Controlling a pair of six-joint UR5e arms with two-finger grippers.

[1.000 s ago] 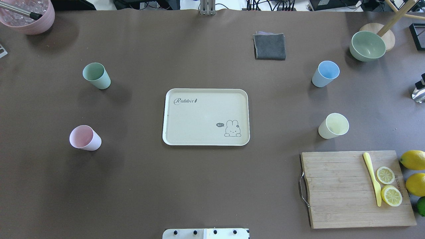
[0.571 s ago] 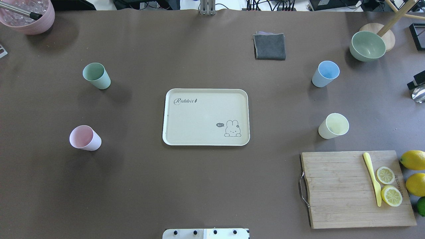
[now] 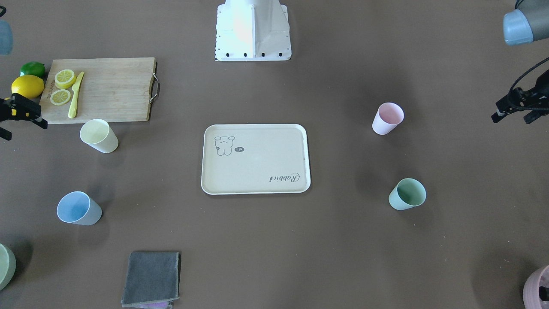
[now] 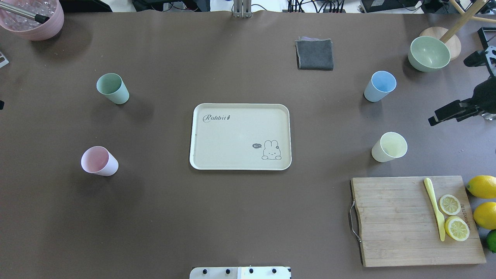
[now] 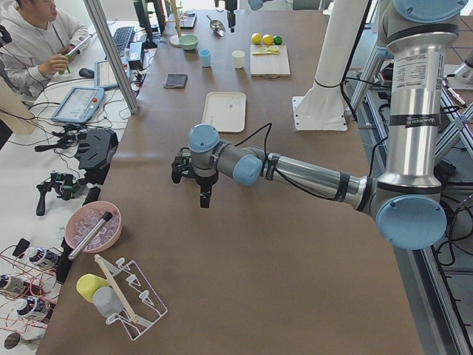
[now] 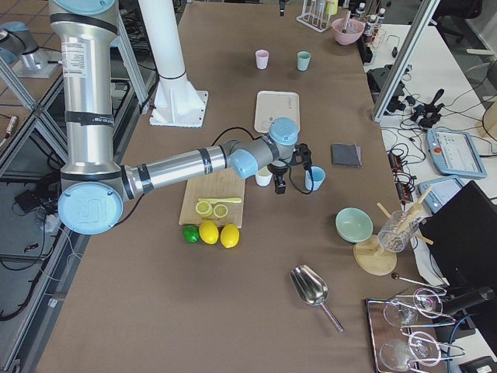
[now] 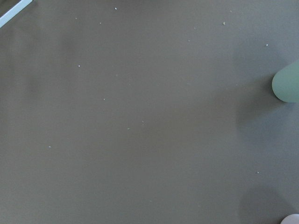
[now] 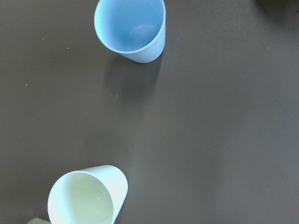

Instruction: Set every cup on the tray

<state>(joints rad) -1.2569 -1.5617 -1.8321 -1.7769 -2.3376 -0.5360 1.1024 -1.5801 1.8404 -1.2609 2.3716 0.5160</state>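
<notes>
The cream tray (image 4: pixel 232 133) lies mid-table with nothing on it. Four cups stand upright on the table around it: mint green (image 4: pixel 113 88) and pale pink (image 4: pixel 99 161) on the left, light blue (image 4: pixel 380 86) and pale yellow (image 4: pixel 389 147) on the right. My right gripper (image 4: pixel 455 93) hangs open at the right edge, beside the blue and yellow cups, which show below it in the right wrist view (image 8: pixel 133 28) (image 8: pixel 86 196). My left gripper (image 3: pixel 512 118) is open and empty at the table's left edge, clear of the mint cup (image 7: pixel 287 84).
A wooden cutting board (image 4: pixel 395 232) with a yellow knife and lemon slices lies front right, lemons (image 4: pixel 482 186) beside it. A grey cloth (image 4: pixel 314 54) and a green bowl (image 4: pixel 428 53) sit at the back right, a mauve pot (image 4: pixel 35 23) back left.
My right gripper has come in from the right edge toward the blue and yellow cups. The left gripper's tip now just shows at the left edge. The cups and tray have not moved.
</notes>
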